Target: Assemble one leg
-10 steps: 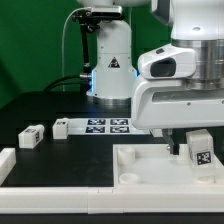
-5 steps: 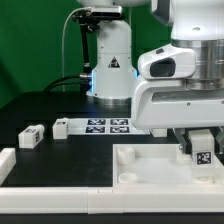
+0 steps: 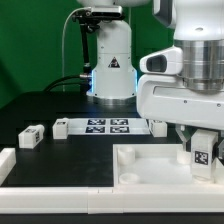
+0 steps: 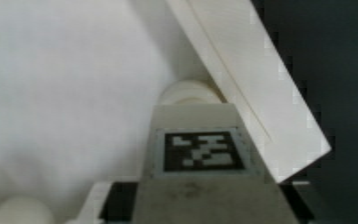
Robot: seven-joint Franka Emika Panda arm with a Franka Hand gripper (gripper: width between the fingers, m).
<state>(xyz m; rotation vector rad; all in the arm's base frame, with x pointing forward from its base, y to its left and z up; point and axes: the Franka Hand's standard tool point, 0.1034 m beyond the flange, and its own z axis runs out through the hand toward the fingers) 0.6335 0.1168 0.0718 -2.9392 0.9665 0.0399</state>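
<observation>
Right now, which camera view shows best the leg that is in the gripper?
The wrist view: the leg fills the middle of the picture, its tag face large and unhidden. The exterior view shows the same leg only small, in the gripper over the square panel, near the exterior view's right edge.

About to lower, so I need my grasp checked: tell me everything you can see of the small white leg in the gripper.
The small white stubby plastic leg looks matte, with a black-and-white square tag facing the exterior camera and one showing in the wrist view. It stands upright, clamped on both sides by the gripper, over the large white square panel near its raised rim, at the exterior view's right. Whether its base touches the panel cannot be told.
</observation>
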